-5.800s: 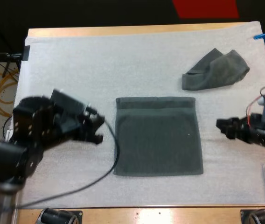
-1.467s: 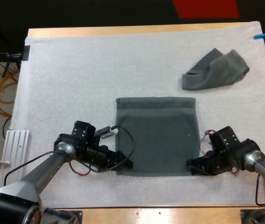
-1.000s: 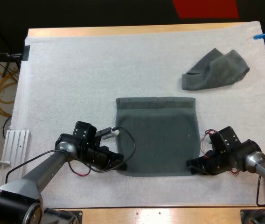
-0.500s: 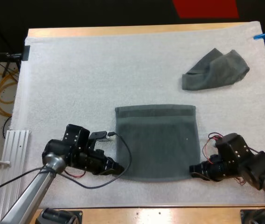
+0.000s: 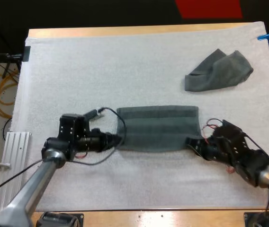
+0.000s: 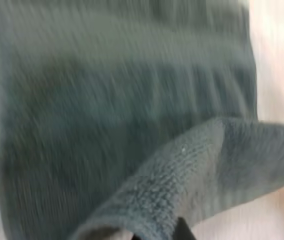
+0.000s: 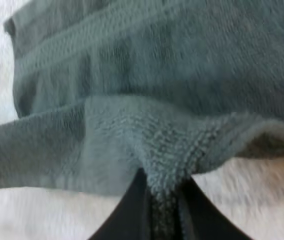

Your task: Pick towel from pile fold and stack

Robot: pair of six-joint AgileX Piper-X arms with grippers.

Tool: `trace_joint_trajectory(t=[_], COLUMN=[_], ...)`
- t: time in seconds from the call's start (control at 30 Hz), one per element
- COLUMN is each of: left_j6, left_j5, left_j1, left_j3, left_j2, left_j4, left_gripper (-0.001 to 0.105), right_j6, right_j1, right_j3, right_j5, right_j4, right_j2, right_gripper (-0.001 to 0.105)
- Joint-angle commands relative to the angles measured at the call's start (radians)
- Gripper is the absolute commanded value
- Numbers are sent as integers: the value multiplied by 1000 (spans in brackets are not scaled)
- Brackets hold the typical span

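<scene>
A dark grey-green towel (image 5: 158,127) lies at the mat's middle, its near half lifted and carried over the far half. My left gripper (image 5: 116,140) is shut on the towel's near left corner (image 6: 182,175). My right gripper (image 5: 191,142) is shut on the near right corner (image 7: 167,155), the cloth pinched between its black fingers (image 7: 127,210). Both held corners hang a little above the towel's flat part (image 7: 182,55). A second towel, crumpled (image 5: 218,71), rests at the mat's far right.
The white mat (image 5: 101,66) covers most of the wooden table (image 5: 125,31). A grey metal rail (image 5: 11,151) lies off the mat's left edge, beside my left arm. Open mat stretches behind and in front of the towel.
Both grippers have lifted the towel's near edge and carried it away from me, toward the far edge. The towel now looks about half as deep. The crumpled towel has not moved.
</scene>
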Motion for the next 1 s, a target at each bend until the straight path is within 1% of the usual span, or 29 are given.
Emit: trace_joint_trajectory(t=[0.0, 0.03, 0.07, 0.13, 0.23, 0.33, 0.37, 0.43, 0.47, 0.53, 0.57, 0.6, 0.67, 0.77, 0.83, 0.9, 0.97], left_j6=[-38, -48, -53, -83, -90, -90, -90, -90, -90, -90, -90, -87, -65, -53, -56, -56, -56], left_j5=[25, 53, 62, 73, 73, 70, 66, 16, 6, -43, -50, -60, -68, -78, -78, -79, -79], left_j1=[9, 14, 14, 16, 16, 16, 16, 16, 16, 16, 16, 16, 16, 16, 16, 16, 16], left_j3=[-3, -3, -3, -3, -3, -6, -6, -6, -6, -6, -6, -6, -6, -6, -11, -11, -11], left_j2=[20, 44, 61, 121, 181, 226, 232, 238, 238, 238, 238, 238, 238, 238, 238, 238, 238], left_j4=[-62, -109, -135, -208, -266, -320, -333, -374, -379, -394, -394, -394, -394, -398, -407, -437, -483], left_gripper=[0, 0, 0, 0, 0, 0, 0, 0, 0, 0, 0, 0, 2, 11, 21, 27, 28], right_j6=[15, 35, 51, 72, 72, 72, 72, 72, 72, 72, 72, 72, 72, 72, 72, 72, 72], right_j1=[-1, -1, -1, -1, -1, -1, -1, -1, -1, -1, -1, -1, -1, -1, -1, -5, -21], right_j3=[1, 1, 1, 1, 1, 1, 1, 1, 1, 1, 1, 1, 1, 1, 1, 1, 1], right_j5=[31, 73, 91, 168, 206, 217, 217, 218, 218, 218, 217, 215, 215, 191, 171, 152, 122], right_j4=[-46, -78, -96, -148, -190, -193, -193, -193, -193, -193, -193, -193, -198, -241, -302, -357, -403], right_j2=[23, 49, 58, 93, 114, 125, 127, 144, 149, 166, 171, 179, 188, 203, 218, 235, 257], right_gripper=[0, 0, 0, 0, 0, 0, 0, 0, 0, 0, 0, 2, 11, 37, 55, 61, 61])
